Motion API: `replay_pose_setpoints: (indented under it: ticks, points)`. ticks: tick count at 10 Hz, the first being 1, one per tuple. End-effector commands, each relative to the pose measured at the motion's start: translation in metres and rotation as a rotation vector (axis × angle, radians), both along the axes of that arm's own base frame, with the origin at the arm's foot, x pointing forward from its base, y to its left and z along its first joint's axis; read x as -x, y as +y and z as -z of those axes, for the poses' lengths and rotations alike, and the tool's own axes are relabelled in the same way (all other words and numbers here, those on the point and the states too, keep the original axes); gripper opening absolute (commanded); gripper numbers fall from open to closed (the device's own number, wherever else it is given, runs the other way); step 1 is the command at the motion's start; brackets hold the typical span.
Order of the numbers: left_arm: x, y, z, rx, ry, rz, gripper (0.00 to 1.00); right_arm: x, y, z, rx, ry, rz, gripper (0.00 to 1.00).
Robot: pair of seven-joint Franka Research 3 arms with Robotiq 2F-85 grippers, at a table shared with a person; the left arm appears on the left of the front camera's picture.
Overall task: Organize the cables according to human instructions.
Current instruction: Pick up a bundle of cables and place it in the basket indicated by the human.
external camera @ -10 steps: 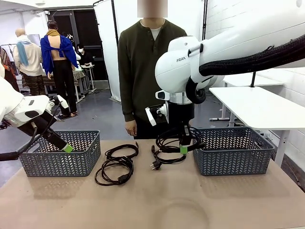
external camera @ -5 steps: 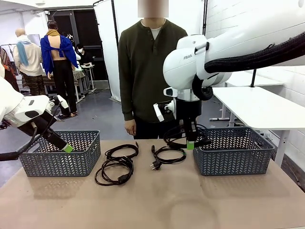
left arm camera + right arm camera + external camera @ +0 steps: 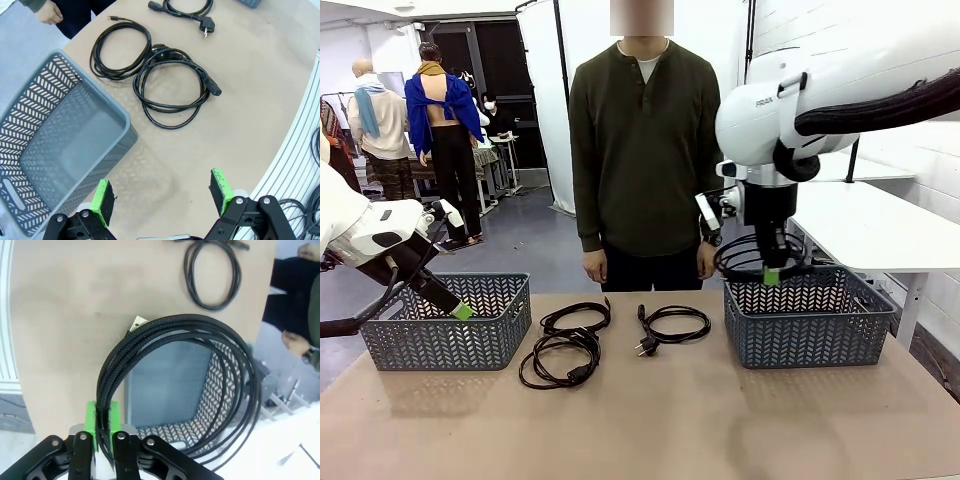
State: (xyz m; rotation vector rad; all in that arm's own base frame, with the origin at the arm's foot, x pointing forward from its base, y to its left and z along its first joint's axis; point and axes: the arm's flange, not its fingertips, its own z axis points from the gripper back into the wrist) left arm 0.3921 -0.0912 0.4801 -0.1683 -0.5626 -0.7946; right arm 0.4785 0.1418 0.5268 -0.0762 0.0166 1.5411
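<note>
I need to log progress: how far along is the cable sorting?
Done: nothing looks binned yet; the left basket looks empty. In hand: the right tool grips one coiled cable above the right basket. Left: three cables on the table; the left tool is open.

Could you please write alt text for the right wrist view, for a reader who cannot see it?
The right gripper is shut on a coiled black cable, holding the loop above the corner of a grey basket on a tan table. Another coiled cable lies on the table farther off, and a person's hand shows at the right edge.
</note>
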Motion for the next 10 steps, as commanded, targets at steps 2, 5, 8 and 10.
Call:
replay_pose_setpoints:
  ticks: [2,5,8,10]
  points:
    - [0.000,0.001,0.000,0.016,0.006,-0.003,1.00,-0.018,-0.037,0.001,0.019,0.016,-0.012,0.00]
    - [0.000,0.001,0.000,0.016,0.006,-0.003,1.00,-0.037,-0.060,0.018,-0.014,0.025,0.011,0.00]
    - [0.000,0.001,0.000,0.016,0.006,-0.003,1.00,-0.030,-0.062,0.025,0.005,0.034,0.043,0.00]
    - [0.000,0.001,0.000,0.016,0.006,-0.003,1.00,-0.030,-0.062,0.025,0.005,0.034,0.043,0.00]
